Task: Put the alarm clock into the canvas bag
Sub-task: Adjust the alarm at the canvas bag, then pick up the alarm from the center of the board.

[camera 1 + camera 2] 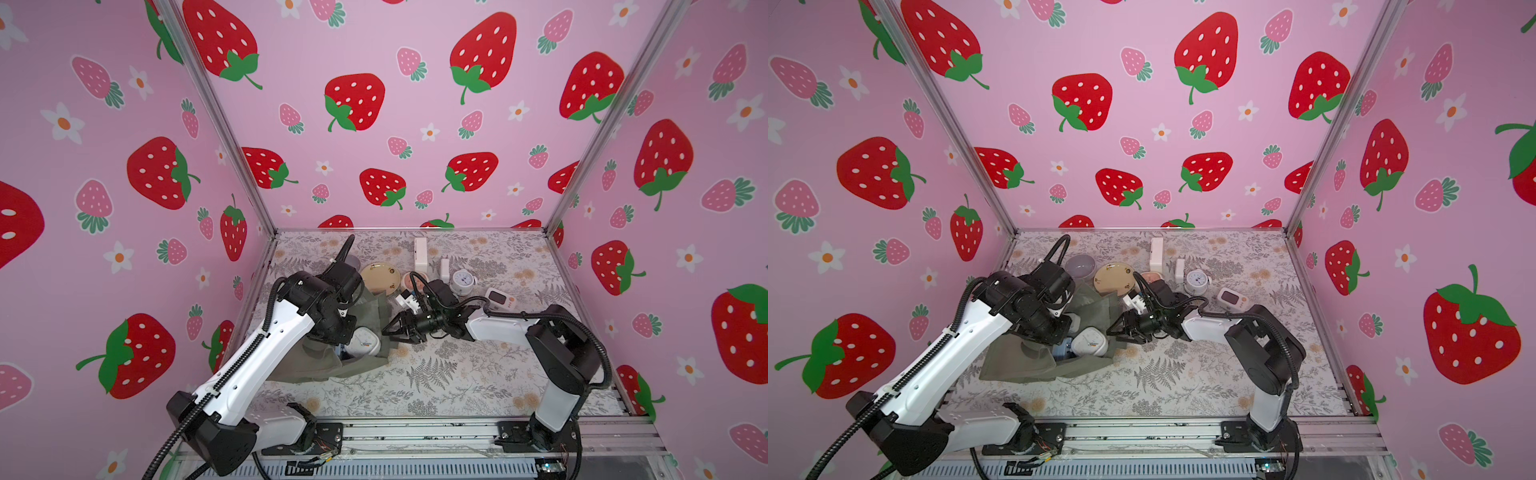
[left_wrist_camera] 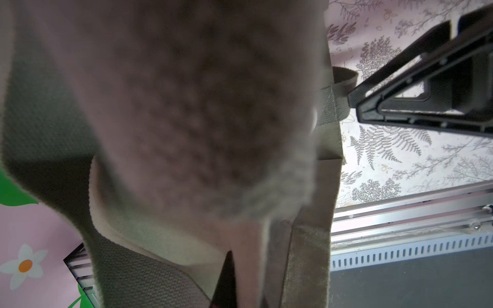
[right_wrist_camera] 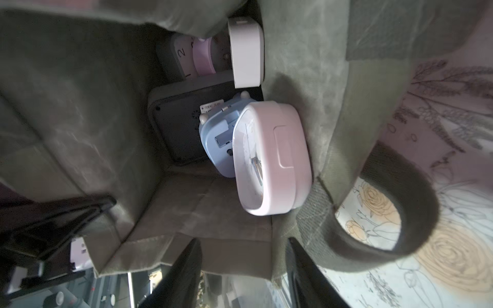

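The right gripper [image 3: 242,266] is seen spread and empty at the mouth of the olive-grey canvas bag [image 3: 80,106], whose rim is pinched by the left gripper [image 3: 104,206]. Inside, the rounded white plastic alarm clock [image 3: 272,160], propped on edge, could be spilled if that rim sags.

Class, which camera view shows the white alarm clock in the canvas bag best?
The right wrist view: the white alarm clock lies close inside the canvas bag. Both top views show the clock small at the bag's mouth; the left wrist view shows mostly fabric.
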`<control>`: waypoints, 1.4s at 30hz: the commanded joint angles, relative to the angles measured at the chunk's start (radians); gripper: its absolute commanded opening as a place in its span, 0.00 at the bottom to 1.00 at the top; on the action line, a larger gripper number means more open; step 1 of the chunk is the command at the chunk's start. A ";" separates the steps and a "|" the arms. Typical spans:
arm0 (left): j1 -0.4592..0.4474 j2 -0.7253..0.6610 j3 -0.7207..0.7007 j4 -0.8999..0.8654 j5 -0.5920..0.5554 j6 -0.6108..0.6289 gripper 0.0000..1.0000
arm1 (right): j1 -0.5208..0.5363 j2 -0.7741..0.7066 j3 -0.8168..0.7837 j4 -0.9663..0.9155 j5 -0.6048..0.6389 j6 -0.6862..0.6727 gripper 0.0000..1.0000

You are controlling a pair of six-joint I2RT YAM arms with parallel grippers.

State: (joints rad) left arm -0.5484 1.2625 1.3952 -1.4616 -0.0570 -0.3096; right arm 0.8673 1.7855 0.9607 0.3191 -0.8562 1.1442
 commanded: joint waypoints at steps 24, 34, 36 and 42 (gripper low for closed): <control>-0.008 -0.048 -0.005 0.006 -0.020 0.042 0.00 | 0.044 0.016 0.059 0.021 0.104 0.061 0.34; 0.007 -0.082 0.024 0.076 -0.022 0.080 0.01 | -0.247 -0.338 0.045 -0.504 0.371 -0.402 0.78; 0.011 -0.091 0.024 0.091 -0.023 0.088 0.01 | -0.284 -0.363 0.072 -0.589 0.490 -0.509 0.87; 0.048 -0.144 0.010 0.117 -0.033 0.120 0.02 | -0.322 -0.314 0.135 -0.734 0.765 -0.748 1.00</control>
State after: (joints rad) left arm -0.5129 1.1629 1.3861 -1.3983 -0.1047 -0.2253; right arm 0.5510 1.4345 1.0531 -0.2691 -0.2714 0.5869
